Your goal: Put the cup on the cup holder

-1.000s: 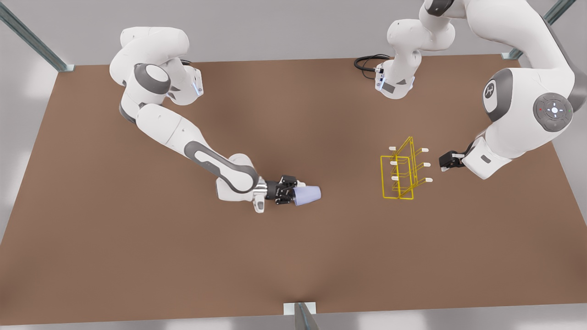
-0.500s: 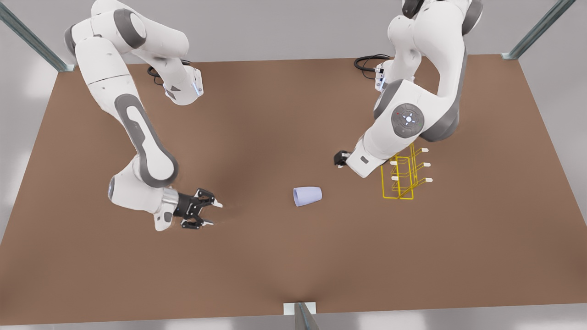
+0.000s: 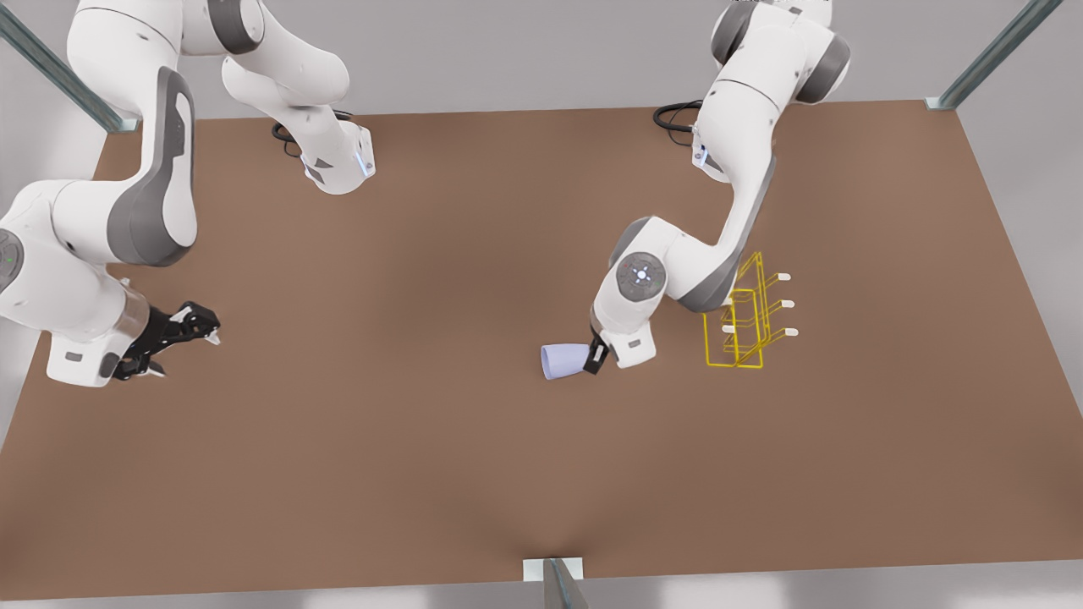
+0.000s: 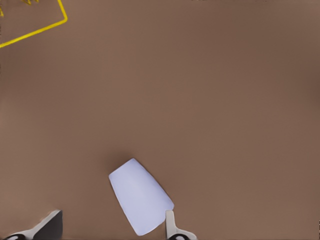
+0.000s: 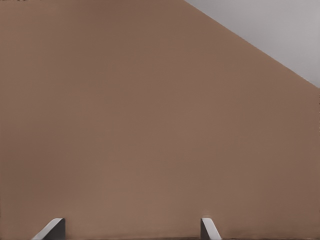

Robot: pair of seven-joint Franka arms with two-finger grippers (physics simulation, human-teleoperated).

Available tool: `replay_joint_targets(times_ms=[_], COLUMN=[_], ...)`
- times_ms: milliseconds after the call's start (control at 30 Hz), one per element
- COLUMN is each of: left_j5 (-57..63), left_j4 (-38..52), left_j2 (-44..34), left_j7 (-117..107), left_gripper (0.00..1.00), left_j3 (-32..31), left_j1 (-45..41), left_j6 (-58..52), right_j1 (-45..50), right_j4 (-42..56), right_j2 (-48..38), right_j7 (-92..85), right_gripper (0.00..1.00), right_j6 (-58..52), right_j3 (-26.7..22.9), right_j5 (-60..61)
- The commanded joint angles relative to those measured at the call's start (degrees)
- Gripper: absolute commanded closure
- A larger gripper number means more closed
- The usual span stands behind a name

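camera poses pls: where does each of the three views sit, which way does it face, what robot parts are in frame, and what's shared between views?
Front view: high above the brown table, looking steeply down; both white arms, left gripper at the lavender-blue tapered cup, right gripper open near the front view's left edge.
Left wrist view: faces down at the table; own fingertips spread around the cup.
Right wrist view: faces bare table and its edge; own fingertips.
Shared: cup and yellow wire-frame cup holder appear in front and left wrist views.

One cup (image 3: 564, 361), one cup holder (image 3: 744, 326)
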Motion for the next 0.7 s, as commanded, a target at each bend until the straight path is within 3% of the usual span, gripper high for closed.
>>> replay_joint_targets(times_ms=[0, 233, 667], left_j5=[1.4, 1.4, 8.9], left_j4=[-1.6, -4.6, -4.8], left_j2=[1.0, 4.8, 7.8], left_j7=[-69.1, -71.2, -69.9], left_gripper=[0.00, 0.00, 0.00], left_j3=[0.1, 0.2, 0.2], left_j1=[-0.9, -1.7, -3.4], left_j6=[8.1, 18.2, 17.3], right_j1=[-0.1, -1.3, -1.6], right_j4=[0.5, 2.3, 4.2], right_j2=[-0.1, -1.1, -1.5], right_j7=[30.7, 30.8, 32.0], right_gripper=[0.00, 0.00, 0.00], right_j6=[-2.8, -3.6, -6.7], right_j3=[0.0, -1.2, -2.9], right_j5=[-0.9, -0.8, -1.1])
